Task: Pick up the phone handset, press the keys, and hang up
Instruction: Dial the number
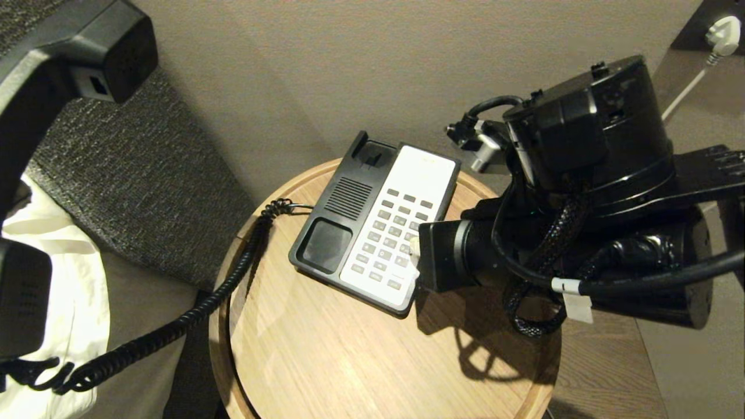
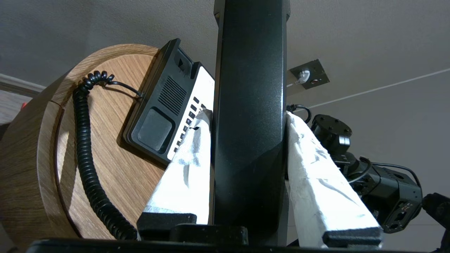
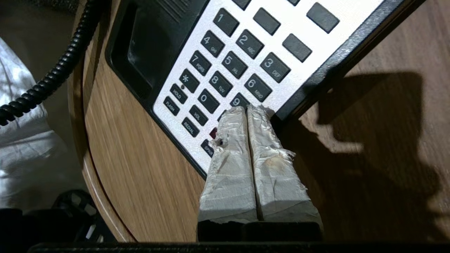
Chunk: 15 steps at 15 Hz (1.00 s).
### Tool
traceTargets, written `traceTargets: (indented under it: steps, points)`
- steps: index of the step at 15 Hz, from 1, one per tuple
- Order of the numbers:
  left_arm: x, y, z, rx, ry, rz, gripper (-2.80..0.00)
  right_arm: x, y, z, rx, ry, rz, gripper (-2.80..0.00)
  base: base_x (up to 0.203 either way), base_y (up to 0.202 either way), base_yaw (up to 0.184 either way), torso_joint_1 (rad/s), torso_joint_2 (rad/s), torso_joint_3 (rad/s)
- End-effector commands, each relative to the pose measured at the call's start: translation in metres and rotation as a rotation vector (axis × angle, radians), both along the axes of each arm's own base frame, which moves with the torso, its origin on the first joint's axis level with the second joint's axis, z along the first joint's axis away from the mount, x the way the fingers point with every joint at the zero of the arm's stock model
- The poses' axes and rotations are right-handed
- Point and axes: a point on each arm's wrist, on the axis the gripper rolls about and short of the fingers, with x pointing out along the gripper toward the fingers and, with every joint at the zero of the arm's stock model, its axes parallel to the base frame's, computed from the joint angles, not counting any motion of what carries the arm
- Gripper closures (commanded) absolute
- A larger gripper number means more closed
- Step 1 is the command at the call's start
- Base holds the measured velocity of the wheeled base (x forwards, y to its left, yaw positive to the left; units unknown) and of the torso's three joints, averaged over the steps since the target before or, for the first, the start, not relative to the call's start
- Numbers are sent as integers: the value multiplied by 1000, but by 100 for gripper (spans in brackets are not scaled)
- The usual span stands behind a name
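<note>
Handset (image 2: 249, 105) first: your left gripper (image 2: 248, 116) is pinching the phone handset across its glossy black body, one white-wrapped finger (image 2: 182, 168) on each side, and it is hanging well off to the left of the round wooden table (image 1: 326, 361), clear of the phone base (image 1: 332, 233). You can see its coiled cord (image 1: 192, 314) running from the base's left edge, over the table rim and down toward the handset. Your right gripper (image 3: 248, 109) is sitting with its two wrapped fingers pressed tight together, nothing between them, tips down at the lower right corner of the cream faceplate. They are touching or just about touching the keys (image 3: 225, 66) right beside the 9, though you cannot tell from the wrist view whether a key is actually being pushed in. The cradle on the base is lying bare, and the phone is resting toward the back of the table, near the wall (image 1: 349, 58).
</note>
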Motion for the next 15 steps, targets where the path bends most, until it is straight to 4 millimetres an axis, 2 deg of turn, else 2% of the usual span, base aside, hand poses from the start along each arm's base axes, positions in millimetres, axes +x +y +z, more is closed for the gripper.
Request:
traceTargets:
  steps: [1,15]
  points:
    - [0,0,0,-4,4,-2,0,0,2,-2,-4,3,-1,0,0,0,0,0,0,0]
    - [0,0,0,-11,6,-3,0,6,10,-12,-31,15,-11,0,0,0,0,0,0,0]
